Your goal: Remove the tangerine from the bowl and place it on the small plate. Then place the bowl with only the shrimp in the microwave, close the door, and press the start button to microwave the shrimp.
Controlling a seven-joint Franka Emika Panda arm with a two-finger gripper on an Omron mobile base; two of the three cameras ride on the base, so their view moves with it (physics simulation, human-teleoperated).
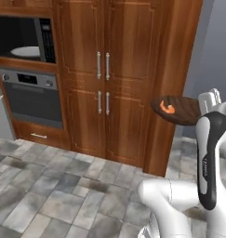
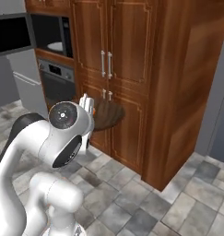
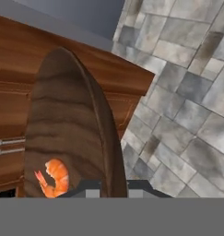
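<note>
Right up close in the hand view is the wooden bowl [image 3: 72, 124], seen nearly edge-on, with the claw [image 3: 114, 186] clamped on its rim, one dark tip on each side of the wall. So the claw is grasping the bowl, no doubt about that. Sitting inside the bowl is the shrimp [image 3: 53, 177], bright orange, curled up low against the inner wall.

From the left base view you can see the same thing from behind: the white arm [image 1: 209, 158] comes up from the lower right and holds the bowl [image 1: 177, 109] out in the air, level with the lower cabinet doors. The shrimp [image 1: 167, 108] is the only thing I can make out in it. In the right base view the bowl [image 2: 106, 115] pokes out from behind the arm's big round joint [image 2: 65, 117], and only part of the inside is visible from that side.

Under all this is grey stone tile floor [image 1: 49, 186]. Behind the bowl stands a tall wooden cabinet [image 1: 128, 69] with paired metal handles [image 1: 103, 65].

Further off to the left is the built-in oven [image 1: 30, 95], and above it the microwave [image 1: 23, 39] with its door open and a white plate [image 1: 26, 51] inside. The bowl is well apart from the microwave, off to its right.
</note>
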